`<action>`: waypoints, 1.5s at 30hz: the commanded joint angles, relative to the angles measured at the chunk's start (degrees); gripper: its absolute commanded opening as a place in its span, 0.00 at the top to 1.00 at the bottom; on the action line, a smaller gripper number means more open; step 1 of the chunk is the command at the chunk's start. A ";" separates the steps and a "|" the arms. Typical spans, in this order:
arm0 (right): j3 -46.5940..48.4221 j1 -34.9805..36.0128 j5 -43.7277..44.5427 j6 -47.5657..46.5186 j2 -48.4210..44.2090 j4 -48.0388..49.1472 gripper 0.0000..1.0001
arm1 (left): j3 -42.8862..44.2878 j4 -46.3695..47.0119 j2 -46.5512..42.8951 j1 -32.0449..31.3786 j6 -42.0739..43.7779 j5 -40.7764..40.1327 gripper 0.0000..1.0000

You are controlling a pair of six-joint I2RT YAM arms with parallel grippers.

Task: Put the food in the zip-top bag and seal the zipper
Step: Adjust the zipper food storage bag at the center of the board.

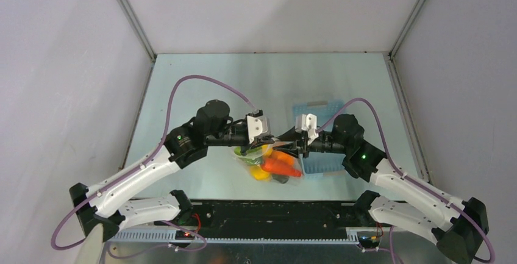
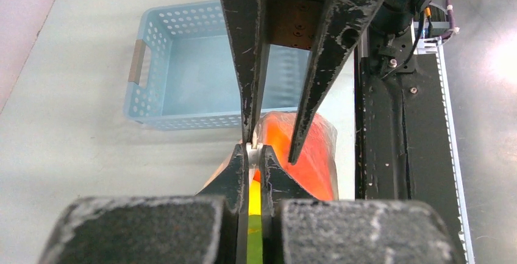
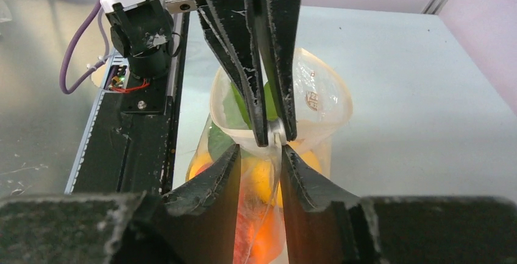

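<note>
1. The left claw (image 2: 255, 154) is pressed together, pinching the clear plastic zip-top bag (image 3: 323, 99) at its thin white zipper (image 3: 278, 133) strip.
2. The right claw (image 3: 259, 154) is partly spread, with one finger on each side of the same edge, just beside the left claw's tips (I cannot tell whether its pads touch the film).
3. Only the right wrist view shows the bag's mouth gaping in a loop around the left claw's fingers. The left wrist view and the top view both look into the light blue perforated plastic basket (image 2: 177, 121), which is farther off.
4. The top view alone shows the bag between the two arms, near the front of the pale green table (image 1: 201, 93) and just beside the basket.
5. Count: two claws, one bag, one basket. The toy food (image 1: 280, 166) is inside the bag: two orange pieces, at least two yellow pieces, some green and a dark piece (the rest is too bunched to count).
</note>
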 commanded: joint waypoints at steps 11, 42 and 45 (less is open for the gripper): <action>5.47 -0.11 1.49 -1.85 1.59 -3.10 1.00 | 6.03 -4.97 2.75 0.04 5.47 -0.49 1.00; 3.99 0.64 8.60 -1.58 -3.13 -2.13 1.00 | 7.66 -19.96 9.61 -3.82 3.79 -18.36 1.00; 4.00 0.61 8.22 -2.30 -2.71 -1.81 1.00 | 7.58 -19.81 9.53 -3.90 3.74 -17.34 1.00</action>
